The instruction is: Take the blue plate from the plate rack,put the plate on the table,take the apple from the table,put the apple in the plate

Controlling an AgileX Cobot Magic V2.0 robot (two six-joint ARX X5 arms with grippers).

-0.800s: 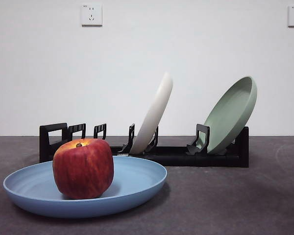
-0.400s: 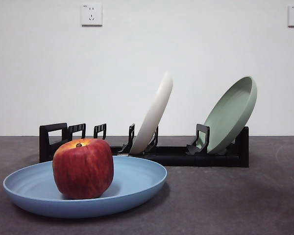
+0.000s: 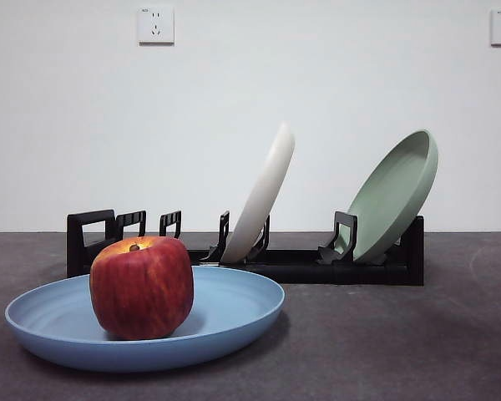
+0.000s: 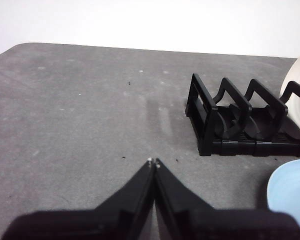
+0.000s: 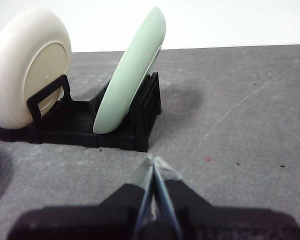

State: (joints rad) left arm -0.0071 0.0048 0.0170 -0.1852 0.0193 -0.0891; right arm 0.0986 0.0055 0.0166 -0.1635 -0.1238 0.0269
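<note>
The blue plate (image 3: 225, 313) lies flat on the table (image 3: 401, 351) at the front left, and the red apple (image 3: 142, 286) stands in it, near the plate's middle. Behind them runs the black plate rack (image 3: 301, 266). In the left wrist view my left gripper (image 4: 154, 162) is shut and empty above bare table, with the rack's handle end (image 4: 205, 120) and a sliver of the blue plate (image 4: 292, 190) off to one side. My right gripper (image 5: 153, 161) is shut and empty, hovering in front of the rack's other end (image 5: 140, 125). Neither arm shows in the front view.
A cream-white plate (image 3: 263, 192) and a sage-green plate (image 3: 397, 194) lean in the rack's slots. A white wall with two sockets stands behind the table. The table's rounded far corner (image 4: 20, 47) shows in the left wrist view.
</note>
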